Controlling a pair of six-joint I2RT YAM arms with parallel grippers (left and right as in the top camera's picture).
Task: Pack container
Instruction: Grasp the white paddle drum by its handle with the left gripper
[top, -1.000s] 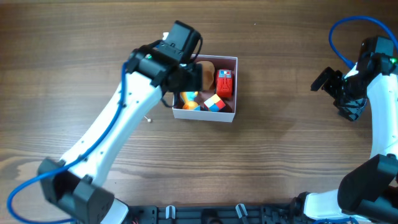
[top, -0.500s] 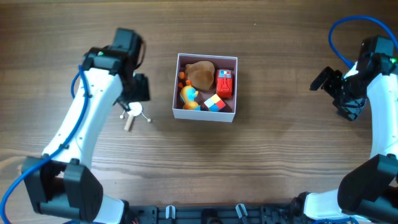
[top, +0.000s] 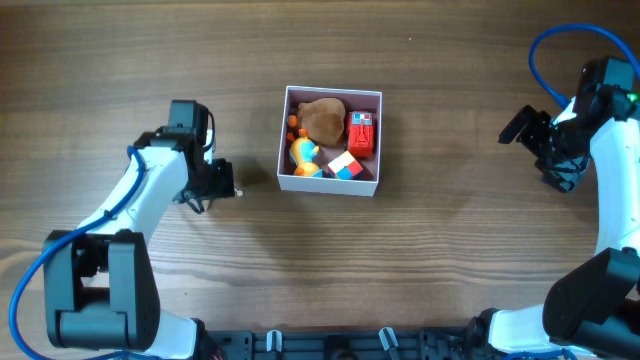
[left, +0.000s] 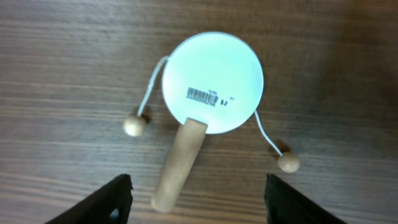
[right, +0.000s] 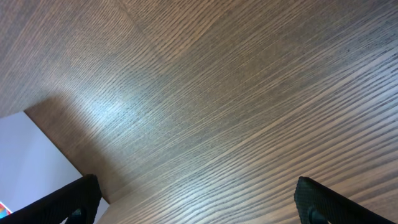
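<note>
The container (top: 330, 184), a white-walled square box with a pink inside, stands mid-table. It holds a brown plush (top: 322, 118), a red toy (top: 361, 133), a coloured cube (top: 346, 166) and a yellow-orange toy (top: 303, 157). My left gripper (top: 212, 183) is left of the box, open, low over a white hand drum (left: 212, 82) with a wooden handle (left: 177, 165) and two beads on strings. The handle's end lies between the open fingers (left: 198, 205). The arm hides the drum in the overhead view. My right gripper (top: 540, 145) hangs open and empty at the far right.
The right wrist view shows bare wood between its open fingers (right: 199, 202) and a white corner (right: 28, 149) at the left edge, apparently the box. Wood table surrounds the box on all sides.
My left arm swung from over the container to the left and came down over the hand drum, now covering it in the overhead view. The right arm has not moved.
</note>
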